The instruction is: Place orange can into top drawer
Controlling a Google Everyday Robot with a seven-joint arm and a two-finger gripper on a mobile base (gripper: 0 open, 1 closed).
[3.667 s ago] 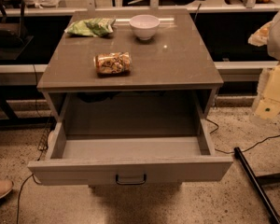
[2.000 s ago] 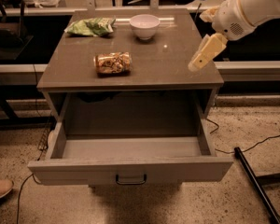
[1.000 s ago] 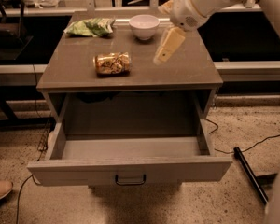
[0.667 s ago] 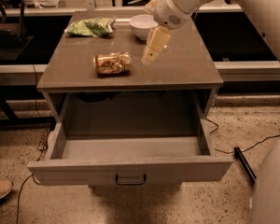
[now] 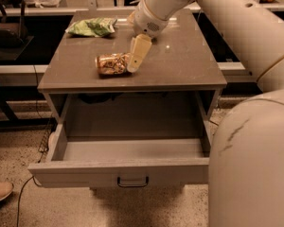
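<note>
Plainly, we see the mottled orange can (image 5: 111,64) lying sideways on the smooth grey tabletop (image 5: 184,65), the cream gripper (image 5: 134,63) just at its 3 o'clock, its jaws fully open. At 6 o'clock the top drawer (image 5: 80,173) stands open above speckled floor (image 5: 146,208).

One camera looks down from in front of the top drawer (image 5: 118,173), with the tool (image 5: 134,63) above the tabletop (image 5: 180,65) beyond.

Can (image 5: 111,64) orange-gold/white mottled; cream gripper (image 5: 134,66) just beside it; bag (image 5: 92,27) green; worktop (image 5: 180,65) grey-brown; drawer (image 5: 85,173) grey, dark handle (image 5: 132,182).
</note>
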